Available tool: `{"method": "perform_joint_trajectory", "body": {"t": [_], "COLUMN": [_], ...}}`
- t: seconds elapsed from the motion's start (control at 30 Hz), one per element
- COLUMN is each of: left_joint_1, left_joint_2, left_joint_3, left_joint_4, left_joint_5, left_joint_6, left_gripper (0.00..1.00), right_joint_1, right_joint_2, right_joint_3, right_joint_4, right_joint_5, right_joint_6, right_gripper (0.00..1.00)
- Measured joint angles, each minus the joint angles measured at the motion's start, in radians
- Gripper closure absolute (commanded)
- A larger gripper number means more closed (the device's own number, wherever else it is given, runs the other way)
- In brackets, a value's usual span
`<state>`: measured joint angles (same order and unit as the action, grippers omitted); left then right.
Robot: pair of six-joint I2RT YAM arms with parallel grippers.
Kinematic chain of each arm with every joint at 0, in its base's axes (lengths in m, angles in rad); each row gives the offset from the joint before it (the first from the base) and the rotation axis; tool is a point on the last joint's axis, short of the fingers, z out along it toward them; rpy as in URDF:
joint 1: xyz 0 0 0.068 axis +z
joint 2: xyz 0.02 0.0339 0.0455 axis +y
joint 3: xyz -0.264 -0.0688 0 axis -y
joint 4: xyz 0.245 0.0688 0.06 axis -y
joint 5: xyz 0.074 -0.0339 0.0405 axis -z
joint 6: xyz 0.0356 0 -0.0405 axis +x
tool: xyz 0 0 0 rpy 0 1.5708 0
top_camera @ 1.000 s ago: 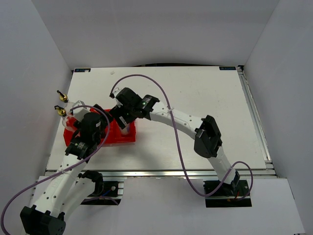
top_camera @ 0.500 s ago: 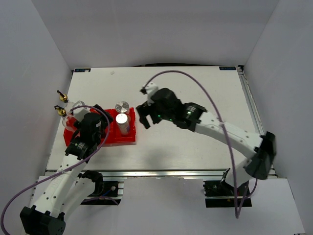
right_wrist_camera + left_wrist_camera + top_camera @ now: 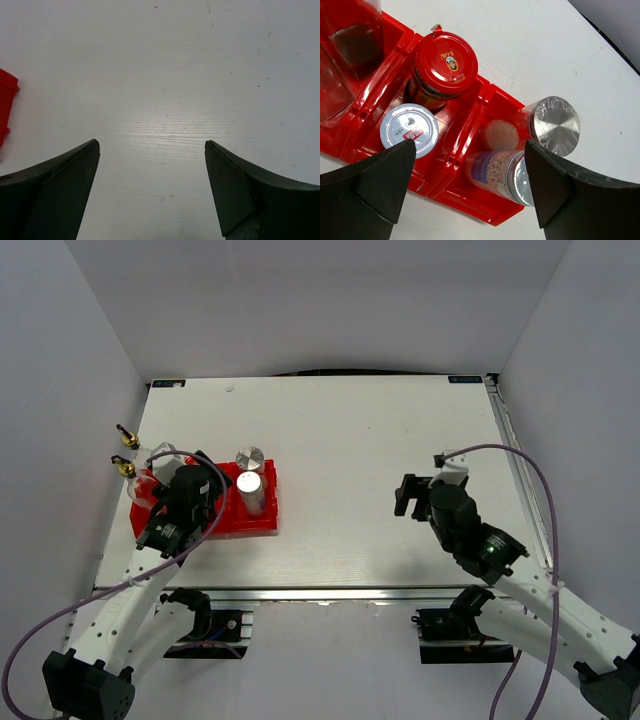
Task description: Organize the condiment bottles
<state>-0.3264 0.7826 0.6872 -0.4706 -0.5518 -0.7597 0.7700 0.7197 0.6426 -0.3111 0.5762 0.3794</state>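
– Two grippers are shown; how are they set?

– Both are spread wide, and nothing is pinched by either. The right gripper is held over bare table, well apart from the red tray, only a corner of which is caught at the left edge of its wrist view. The left gripper is held above that tray, and nothing is touched by it.

– What is seen below the left one?

– Nearest, a white lid with red print is seen, and to its right a silver-lidded shaker filled with small grains. Just beyond the white lid the red-capped jar is set, and beyond the first shaker a second shaker is stood at the tray's far right corner.

– And the glass ones?

– At the tray's left end a clear glass bottle is placed, with a dark-filled glass bottle beyond it. Their gold spouts are seen at the far left from overhead.

– Is anything blocked?

– From overhead, the jar and the white lid are hidden by the left arm. In the left wrist view, part of the tray's near edge is covered by the left black finger.
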Motion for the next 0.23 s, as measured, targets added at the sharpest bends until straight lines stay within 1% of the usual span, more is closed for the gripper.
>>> {"method": "perform_joint_trajectory", "body": {"t": [0.1, 0.23], "left_joint_1": [0.000, 0.000], "left_joint_2": [0.004, 0.008], "left_joint_3": [0.004, 0.016], "left_joint_4": [-0.003, -0.016], "left_joint_5": [-0.006, -0.013], "left_joint_6": [0.000, 0.000], "left_gripper": [0.02, 0.02], "right_joint_1": [0.000, 0.001], "right_joint_2": [-0.057, -0.072], "right_joint_3": [-0.018, -0.020], "right_joint_4": [0.008, 0.009], "right_joint_5": [0.045, 0.072], "right_joint_6": [0.012, 0.014], "right_gripper": [0.11, 0.11]}}
